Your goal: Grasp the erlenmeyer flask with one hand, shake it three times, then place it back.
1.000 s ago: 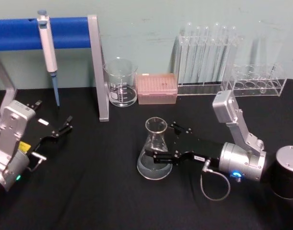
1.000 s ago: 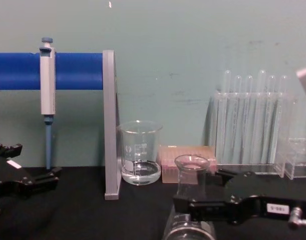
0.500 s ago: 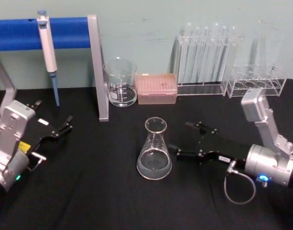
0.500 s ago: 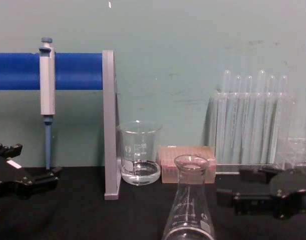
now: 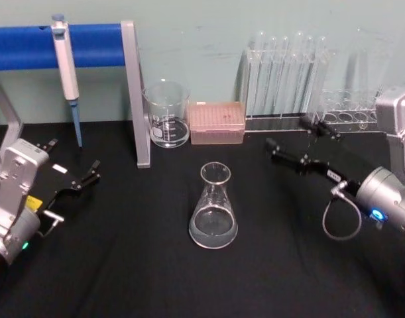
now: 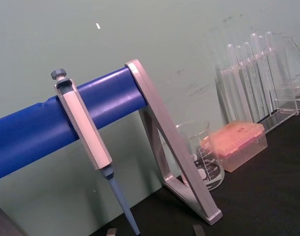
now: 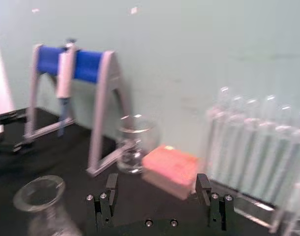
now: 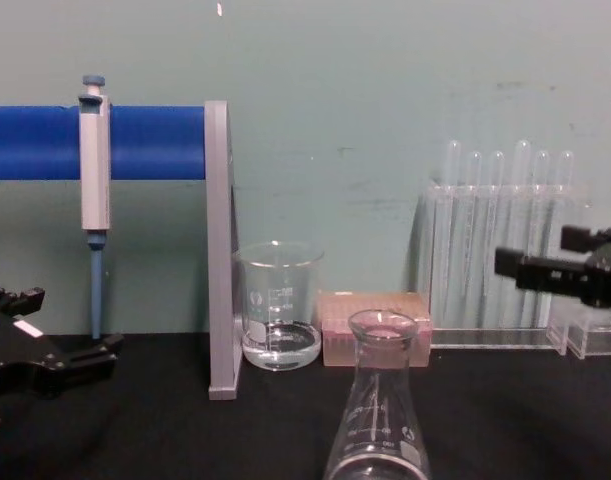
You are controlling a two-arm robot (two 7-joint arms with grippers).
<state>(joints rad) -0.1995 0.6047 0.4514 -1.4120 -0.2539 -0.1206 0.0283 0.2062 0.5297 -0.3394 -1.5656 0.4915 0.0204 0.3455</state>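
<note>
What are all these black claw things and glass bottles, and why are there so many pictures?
It is a robot with two arms, and each arm ends in a claw called a gripper. Four cameras take the pictures: one on its head, one on its chest and one on each wrist. On the black table stands a cone-shaped glass flask with a little water in it. Behind it are a round glass beaker, a pink box, a rack of tall test tubes and a blue stand that holds a pipette. The right gripper is open and up in the air, apart from the flask. The left gripper waits open at the side. Nothing is held.
</note>
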